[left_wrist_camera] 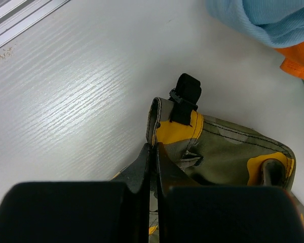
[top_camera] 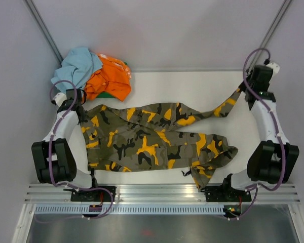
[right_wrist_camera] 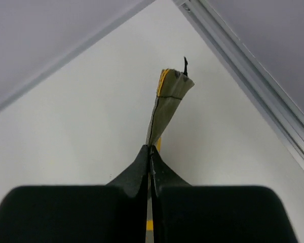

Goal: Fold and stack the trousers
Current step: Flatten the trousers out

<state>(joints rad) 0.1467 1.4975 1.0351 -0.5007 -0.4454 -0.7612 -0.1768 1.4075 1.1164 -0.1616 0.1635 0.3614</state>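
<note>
A crumpled light blue garment (top_camera: 77, 67) lay at the far left corner of the white table (top_camera: 192, 86), partly over its edge. A bunched orange garment (top_camera: 110, 78) touched it on the right. A ribbed aluminium rail (top_camera: 162, 191) ran along the table's near edge.

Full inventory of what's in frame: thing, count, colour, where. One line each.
trousers: 1, olive/black/grey/orange-yellow camouflage, spread across table centre, one leg stretched to far right
strap: 1, black, on the trousers' waistband corner
blue cloth: 1, light blue, far left corner
orange garment: 1, orange with a green edge, far left, touching the blue cloth
table: 1, white
rail: 1, silver, near edge
left arm: 1, white and black, left side
right arm: 1, white and black, right side
left fingers: 2, black, shut on waistband corner
right fingers: 2, black, shut on leg end
</note>
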